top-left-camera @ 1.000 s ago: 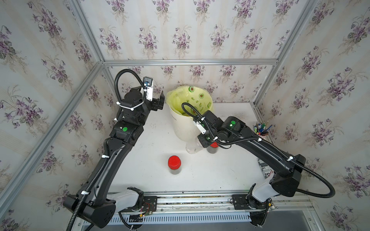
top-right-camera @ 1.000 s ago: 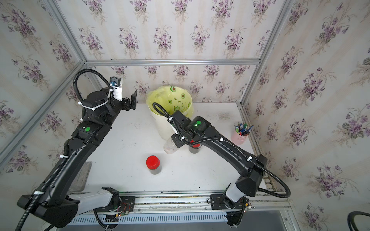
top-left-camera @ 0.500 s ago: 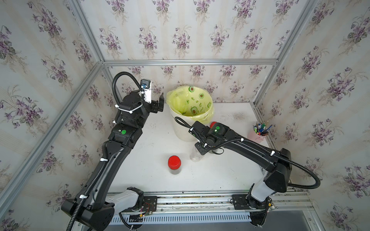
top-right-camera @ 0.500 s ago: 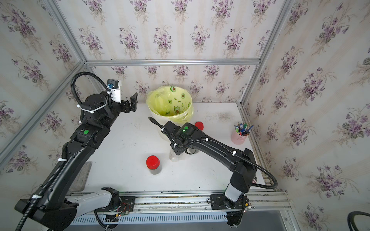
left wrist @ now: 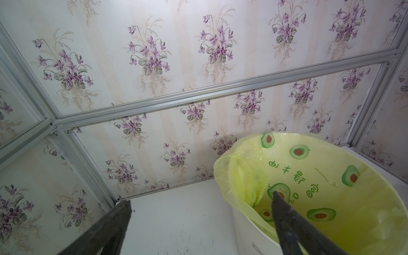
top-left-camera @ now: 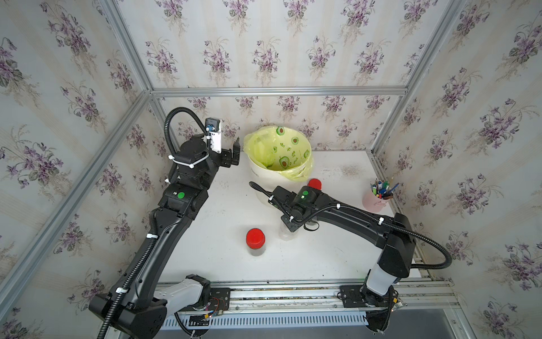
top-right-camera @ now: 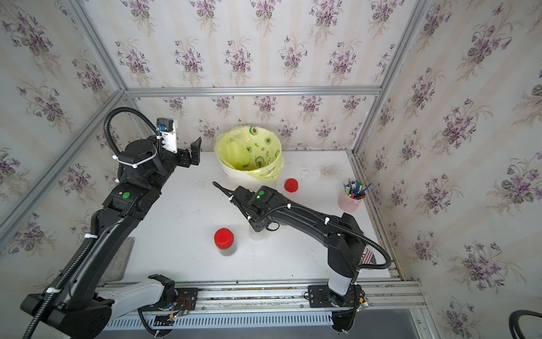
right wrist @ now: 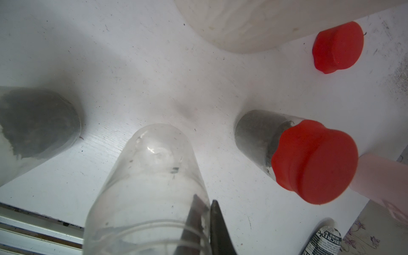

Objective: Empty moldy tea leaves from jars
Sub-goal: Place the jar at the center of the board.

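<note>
My right gripper is shut on the wall of an empty, uncapped clear jar, one finger inside and one outside. This jar hangs just above the table under my right wrist. Beside it in the right wrist view, a red-capped jar holds dark moldy tea leaves. Another jar with leaves stands on the other side; its red cap shows in both top views. A loose red cap lies by the bin. My left gripper hangs open and empty beside the bin's rim.
The cream bin with its yellow avocado-print bag stands at the back middle of the table. A pink pen cup sits at the right edge. Dark crumbs speckle the table near the bin.
My right arm has lowered the empty jar to just above the table. The loose red cap has come into view. The left gripper drew back slightly.
</note>
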You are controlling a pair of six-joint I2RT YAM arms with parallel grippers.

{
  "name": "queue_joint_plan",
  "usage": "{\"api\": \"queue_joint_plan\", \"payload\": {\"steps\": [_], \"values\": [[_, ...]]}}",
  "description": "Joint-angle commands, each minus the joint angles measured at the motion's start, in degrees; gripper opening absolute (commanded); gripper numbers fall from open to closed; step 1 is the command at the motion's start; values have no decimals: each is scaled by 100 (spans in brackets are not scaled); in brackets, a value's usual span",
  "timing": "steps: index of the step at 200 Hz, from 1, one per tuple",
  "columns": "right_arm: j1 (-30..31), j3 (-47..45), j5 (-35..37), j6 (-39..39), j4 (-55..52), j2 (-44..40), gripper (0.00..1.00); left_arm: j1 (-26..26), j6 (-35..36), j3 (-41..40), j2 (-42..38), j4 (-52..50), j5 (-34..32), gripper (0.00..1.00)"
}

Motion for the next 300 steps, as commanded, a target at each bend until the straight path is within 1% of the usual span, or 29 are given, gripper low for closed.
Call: {"api": "queue_joint_plan", "payload": {"steps": [1, 18, 49, 88, 130, 147, 187, 240, 300], "values": [[6, -102, 170, 169, 217, 36, 0, 5, -107, -9, -36, 102, -27, 100], [14, -194, 103, 196, 367, 72, 0, 10, -92, -10, -44, 100, -23, 100], [50, -268, 255, 273, 457, 173, 0, 6, -101, -9, -37, 100, -23, 100], [82, -380, 271, 325, 534, 282, 0, 7, -127, 0, 8, 102, 39, 100], [82, -456, 293, 362, 550, 326, 3, 5, -153, 0, 52, 100, 78, 100], [92, -478, 285, 349, 569, 334, 6, 5, -153, -3, 59, 102, 83, 100], [93, -576, 160, 337, 634, 353, 8, 5, -157, -7, 74, 102, 100, 100], [93, -529, 50, 337, 689, 291, 21, 5, -180, 0, 83, 101, 135, 100], [93, -481, -36, 340, 693, 226, 31, 11, -177, -9, 96, 101, 153, 100]]}}
